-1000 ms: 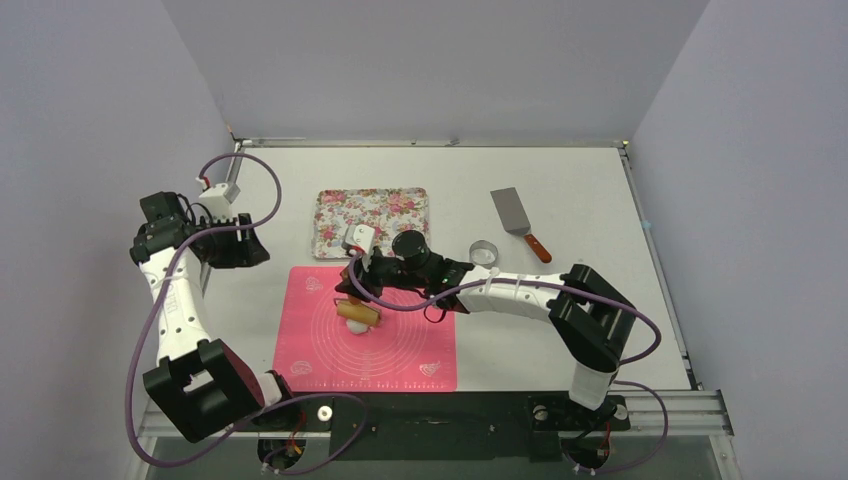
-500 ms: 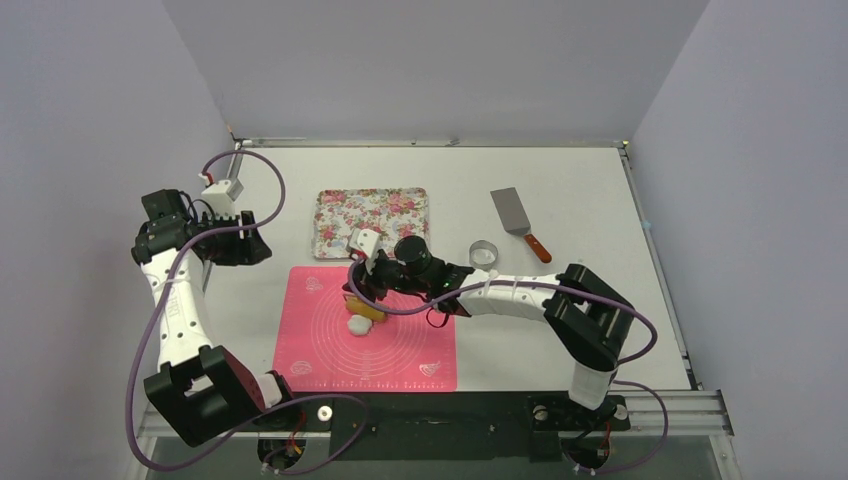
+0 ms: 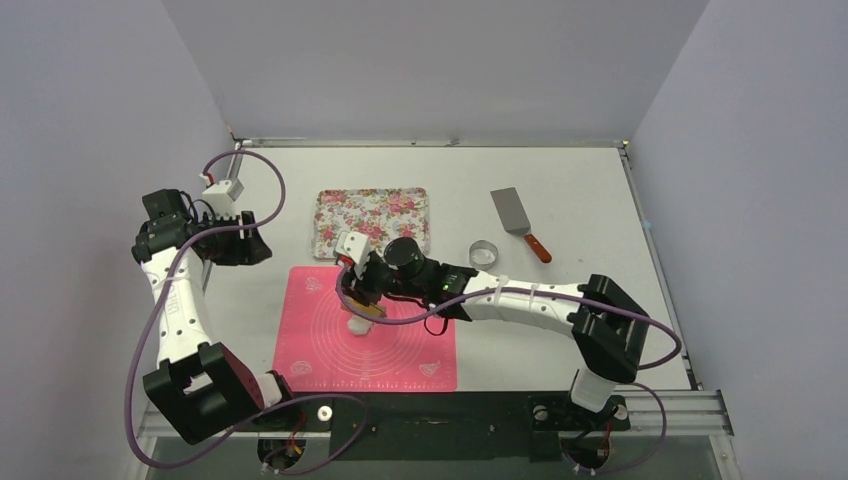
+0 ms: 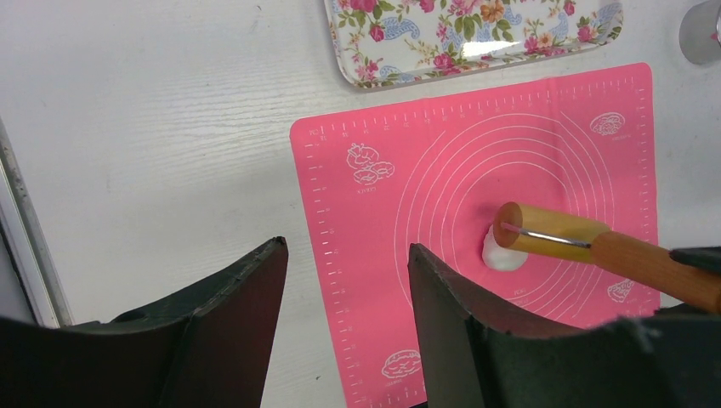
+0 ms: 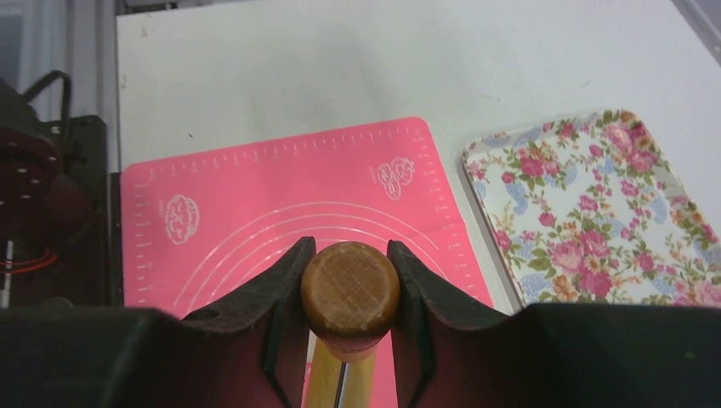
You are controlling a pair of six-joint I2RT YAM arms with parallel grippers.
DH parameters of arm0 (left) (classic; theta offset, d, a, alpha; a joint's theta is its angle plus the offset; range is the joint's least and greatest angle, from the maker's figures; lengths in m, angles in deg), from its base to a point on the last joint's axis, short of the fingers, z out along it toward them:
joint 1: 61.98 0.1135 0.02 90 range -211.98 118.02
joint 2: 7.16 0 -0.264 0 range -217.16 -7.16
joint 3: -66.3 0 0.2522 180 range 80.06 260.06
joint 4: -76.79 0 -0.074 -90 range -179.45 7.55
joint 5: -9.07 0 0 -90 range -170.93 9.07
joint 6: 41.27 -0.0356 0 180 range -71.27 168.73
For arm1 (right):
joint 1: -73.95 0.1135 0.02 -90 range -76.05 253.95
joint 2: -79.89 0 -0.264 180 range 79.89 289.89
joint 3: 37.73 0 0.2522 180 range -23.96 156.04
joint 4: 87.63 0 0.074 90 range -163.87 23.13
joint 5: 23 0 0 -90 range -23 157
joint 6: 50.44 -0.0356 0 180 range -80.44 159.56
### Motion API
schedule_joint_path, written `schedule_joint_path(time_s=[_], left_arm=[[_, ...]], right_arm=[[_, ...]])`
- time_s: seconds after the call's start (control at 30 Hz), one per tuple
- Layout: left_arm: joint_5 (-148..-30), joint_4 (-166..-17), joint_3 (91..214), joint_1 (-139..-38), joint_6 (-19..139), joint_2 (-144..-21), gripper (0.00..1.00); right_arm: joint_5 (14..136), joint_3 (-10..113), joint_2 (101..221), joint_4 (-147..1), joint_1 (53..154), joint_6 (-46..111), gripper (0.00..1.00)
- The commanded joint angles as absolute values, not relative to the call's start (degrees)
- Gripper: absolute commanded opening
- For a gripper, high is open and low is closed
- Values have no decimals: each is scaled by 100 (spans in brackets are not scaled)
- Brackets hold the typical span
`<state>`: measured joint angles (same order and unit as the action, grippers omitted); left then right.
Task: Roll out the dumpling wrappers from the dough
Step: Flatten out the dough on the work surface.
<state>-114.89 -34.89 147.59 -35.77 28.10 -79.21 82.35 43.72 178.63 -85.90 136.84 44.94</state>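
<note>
A small white dough lump (image 3: 357, 324) lies on the pink silicone mat (image 3: 400, 360); it also shows in the left wrist view (image 4: 503, 255). No thin flat wrapper disc shows. My right gripper (image 3: 360, 292) is shut on the brown end handle (image 5: 350, 289) of a wooden rolling pin (image 4: 553, 234). The pin's roller rests on the far side of the lump. My left gripper (image 3: 240, 245) is open and empty, held above the bare table left of the mat, its fingers (image 4: 242, 314) wide apart.
A floral tray (image 3: 372, 215) sits just behind the mat. A small metal ring cutter (image 3: 484, 252) stands to the tray's right. A metal spatula (image 3: 518, 220) lies at the back right. The table's left rail (image 4: 21, 246) is close to my left gripper.
My right gripper has shifted the rolling pin slightly left and away over the dough, and its arm has stretched out. My left gripper rose a little, then stayed put.
</note>
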Motion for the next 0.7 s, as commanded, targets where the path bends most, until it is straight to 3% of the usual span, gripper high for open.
schedule_joint_path(time_s=[0.0, 0.3, 0.67], left_arm=[[-11637, -3607, 14918, -3588, 2727, -7801, 53], [-11682, -3624, 14887, -3588, 2756, -7798, 53], [-11635, -3677, 14782, -3588, 2741, -7803, 53]], right_arm=[[8573, 4455, 17270, -9249, 13889, 4420, 0], [9051, 4544, 17905, -9279, 13816, 4415, 0], [8634, 4569, 18374, -8859, 13757, 4930, 0]])
